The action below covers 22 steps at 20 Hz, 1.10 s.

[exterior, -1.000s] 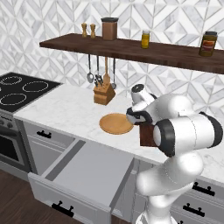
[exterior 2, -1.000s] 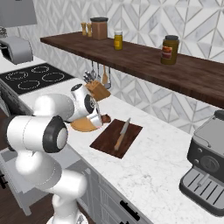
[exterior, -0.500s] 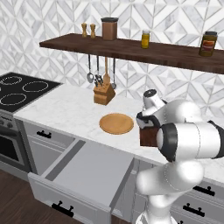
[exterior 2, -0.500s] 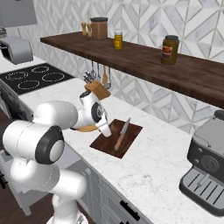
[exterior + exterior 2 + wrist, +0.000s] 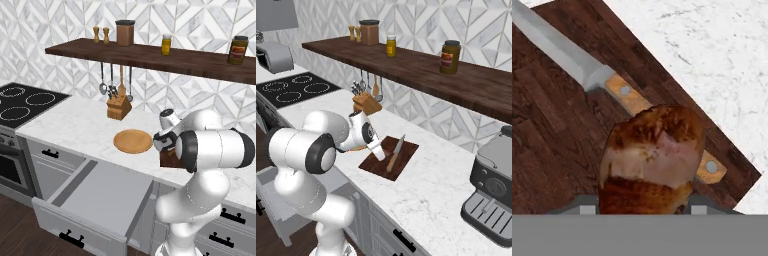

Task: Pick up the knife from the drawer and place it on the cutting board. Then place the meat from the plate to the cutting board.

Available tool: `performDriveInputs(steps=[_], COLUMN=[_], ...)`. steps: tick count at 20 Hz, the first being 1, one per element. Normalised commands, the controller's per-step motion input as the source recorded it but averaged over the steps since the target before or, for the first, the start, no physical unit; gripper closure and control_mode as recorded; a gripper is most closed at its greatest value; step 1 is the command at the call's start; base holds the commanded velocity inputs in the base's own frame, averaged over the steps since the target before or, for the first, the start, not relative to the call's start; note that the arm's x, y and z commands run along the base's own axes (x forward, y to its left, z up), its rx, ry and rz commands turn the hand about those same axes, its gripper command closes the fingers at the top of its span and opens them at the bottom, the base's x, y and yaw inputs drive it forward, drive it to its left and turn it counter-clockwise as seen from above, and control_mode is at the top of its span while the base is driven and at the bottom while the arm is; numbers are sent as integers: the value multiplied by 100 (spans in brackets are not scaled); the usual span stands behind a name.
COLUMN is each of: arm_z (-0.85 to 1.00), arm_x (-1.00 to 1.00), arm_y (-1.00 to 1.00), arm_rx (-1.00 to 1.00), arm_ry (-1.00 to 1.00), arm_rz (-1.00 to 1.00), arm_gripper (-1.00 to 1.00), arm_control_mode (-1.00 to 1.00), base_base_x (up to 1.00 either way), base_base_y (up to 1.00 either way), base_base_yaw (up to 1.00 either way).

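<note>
In the hand view the reddish-brown meat (image 5: 648, 157) sits between my gripper's (image 5: 642, 208) fingers, which are shut on it just above the dark cutting board (image 5: 547, 150). The knife (image 5: 629, 97) lies on the board under the meat, with its wooden handle toward the marble edge and its silver blade pointing away. From the right base view the gripper (image 5: 379, 154) hangs over the board's (image 5: 407, 154) left half, beside the knife (image 5: 395, 152). The tan plate (image 5: 133, 141) stands bare on the counter left of the arm. The wide grey drawer (image 5: 102, 195) is pulled out below.
A wooden knife block (image 5: 119, 107) with hanging utensils stands behind the plate. A black cooktop (image 5: 25, 102) lies at the far left, and a coffee machine (image 5: 492, 197) sits on the counter far right. A dark wall shelf (image 5: 150, 56) with jars runs overhead.
The arm has swung from over the plate to the right, carrying the meat over the cutting board. The plate is now bare.
</note>
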Motion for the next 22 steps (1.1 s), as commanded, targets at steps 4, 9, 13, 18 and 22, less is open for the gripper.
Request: performDriveInputs(steps=[4,9,13,18,22], arm_z=[-16,-17,0,17,40], arm_x=[11,33,4,-28,-86], arm_y=[-2,0,0,0,0], arm_rx=[0,0,0,0,0], arm_ry=[1,-3,-8,-8,-7], arm_rz=[6,0,0,0,0], arm_gripper=[100,-100,-100,-100,-100], arm_control_mode=[-100,-100,-100,-100,-100], base_base_x=[0,0,0,0,0], base_base_y=[0,0,0,0,0], base_base_yaw=[0,0,0,0,0])
